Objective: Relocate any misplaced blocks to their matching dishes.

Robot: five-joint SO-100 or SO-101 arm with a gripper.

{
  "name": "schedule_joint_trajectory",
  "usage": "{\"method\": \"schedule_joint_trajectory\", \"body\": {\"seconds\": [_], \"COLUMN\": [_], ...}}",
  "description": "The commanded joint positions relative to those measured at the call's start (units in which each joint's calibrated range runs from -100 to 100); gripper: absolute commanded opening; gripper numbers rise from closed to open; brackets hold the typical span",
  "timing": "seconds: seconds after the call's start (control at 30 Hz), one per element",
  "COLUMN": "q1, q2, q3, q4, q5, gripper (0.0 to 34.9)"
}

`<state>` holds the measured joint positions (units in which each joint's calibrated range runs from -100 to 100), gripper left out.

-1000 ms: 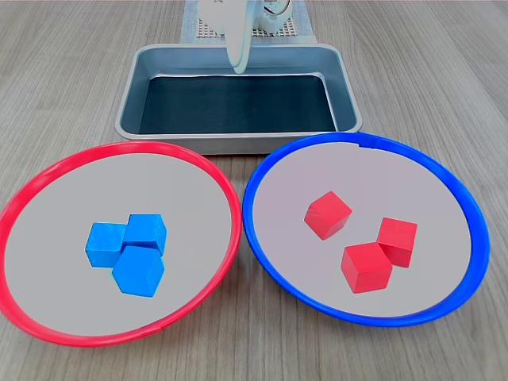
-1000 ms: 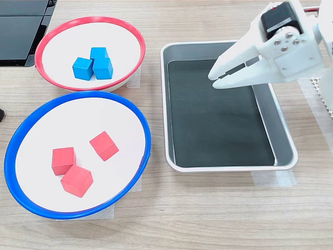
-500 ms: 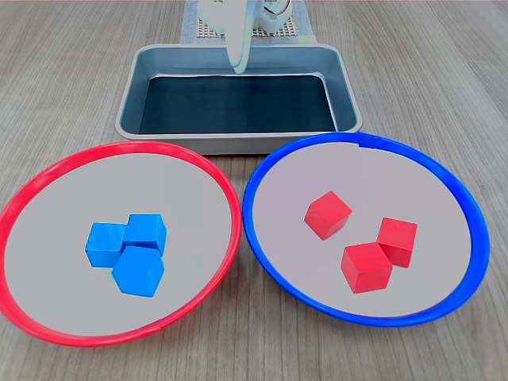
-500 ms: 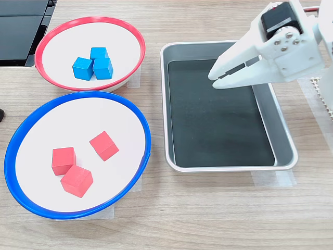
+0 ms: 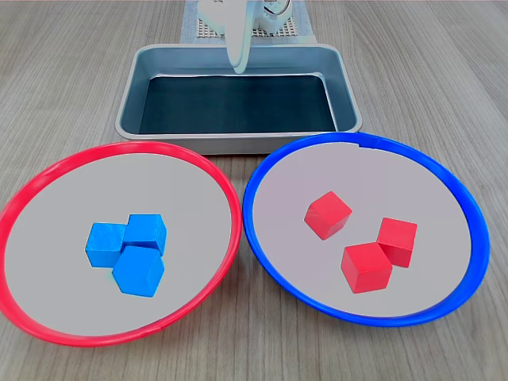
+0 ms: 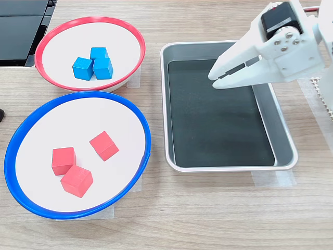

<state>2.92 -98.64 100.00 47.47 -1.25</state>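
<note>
We note the white pincer [image 6: 214,78] hanging over the grey metal tray [image 6: 283,138], its jaws nearly together and holding nothing. All six blocks sit in the wrong colour: three blue cubes [image 5: 127,250] clustered in the red-rimmed dish [image 5: 222,186], three red cubes [image 5: 361,238] in the blue-rimmed dish [image 5: 262,171]. We judge that sorting has not started; the next move calls for opening the jaws and reaching out over a dish to one cube.

arm [image 6: 312,31] cut off at the second exterior view's right edge, dark device [image 5: 48,337] clipped left
</note>
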Motion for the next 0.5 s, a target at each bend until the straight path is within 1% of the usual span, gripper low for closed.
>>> {"method": "schedule_joint_trajectory", "body": {"seconds": [0.0,0.3,0.37,0.47], "q1": [-0.2,-0.6,0.0,1.0], "q2": [-0.3,0.6,4.9,15.9], "q3": [0.0,-0.4,-4.6,-17.9], "q4": [0.2,0.0,-0.3,1.8], "q5": [0.0,0.8,2.0,4.5], "gripper": [0.4,0.4,0.4,0.4]}}
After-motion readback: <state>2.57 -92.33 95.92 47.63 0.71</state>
